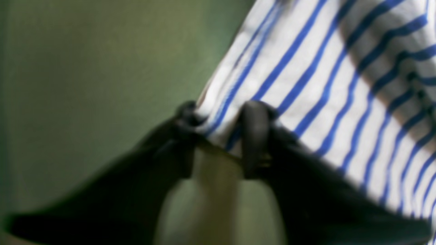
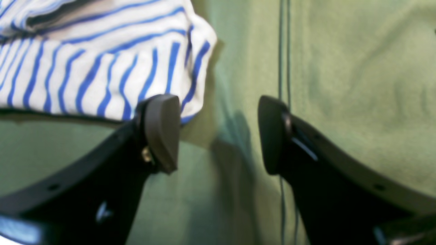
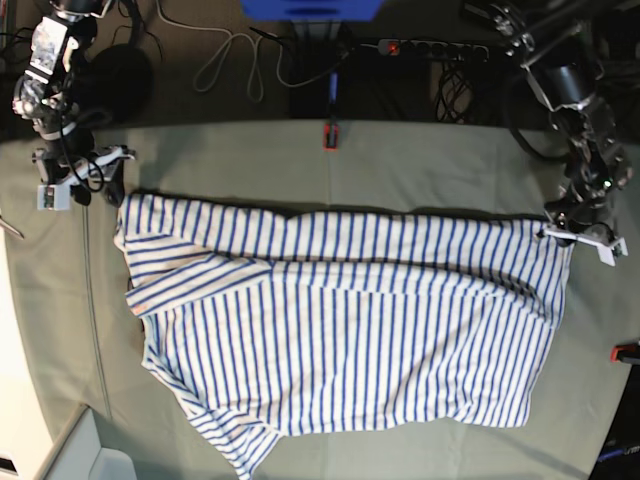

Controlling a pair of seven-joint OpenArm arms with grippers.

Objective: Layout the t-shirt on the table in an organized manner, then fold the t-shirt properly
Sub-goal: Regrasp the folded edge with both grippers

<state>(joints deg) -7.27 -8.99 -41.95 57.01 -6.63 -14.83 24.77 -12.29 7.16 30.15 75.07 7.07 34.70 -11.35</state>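
The white t-shirt with blue stripes (image 3: 350, 320) lies spread across the table (image 3: 420, 165), its length running left to right, with a folded flap at the upper left. My left gripper (image 3: 567, 230) is at the shirt's upper right corner. In the left wrist view it (image 1: 221, 119) is closing on the shirt's edge (image 1: 323, 85), above the green cloth (image 1: 85, 85). My right gripper (image 3: 100, 178) is at the shirt's upper left corner. In the right wrist view it (image 2: 218, 132) is open and empty, with the shirt corner (image 2: 102, 68) against the left finger (image 2: 161, 129).
A red clamp (image 3: 330, 135) sits at the table's far edge and another (image 3: 627, 352) at its right edge. Cables and a power strip (image 3: 430, 47) lie behind the table. A thin line (image 2: 283, 51) runs down the cloth between the right fingers.
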